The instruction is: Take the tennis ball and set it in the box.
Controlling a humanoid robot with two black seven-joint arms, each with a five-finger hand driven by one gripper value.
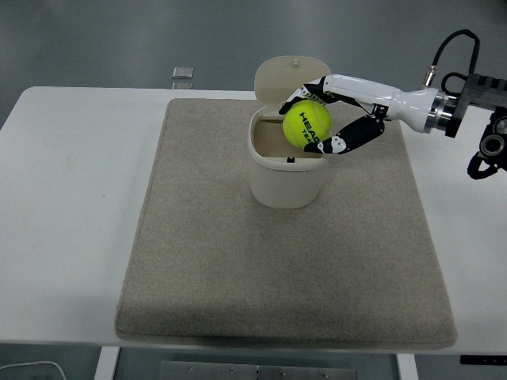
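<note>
A yellow-green tennis ball (pixel 307 124) hangs just above the right side of the opening of a cream box (pixel 287 176), whose hinged lid (pixel 279 77) stands up at the back. My right hand (pixel 315 119) is shut on the ball, with a finger over its top and the thumb under its lower right. The right arm reaches in from the right edge. The box stands on a grey mat (pixel 285 261), and its inside looks empty where visible. No left arm shows.
The white table (pixel 71 198) carries the mat. A small grey square object (pixel 183 74) lies at the table's far edge, left of the box. A black cable and wrist hardware (pixel 483 119) show at the right edge.
</note>
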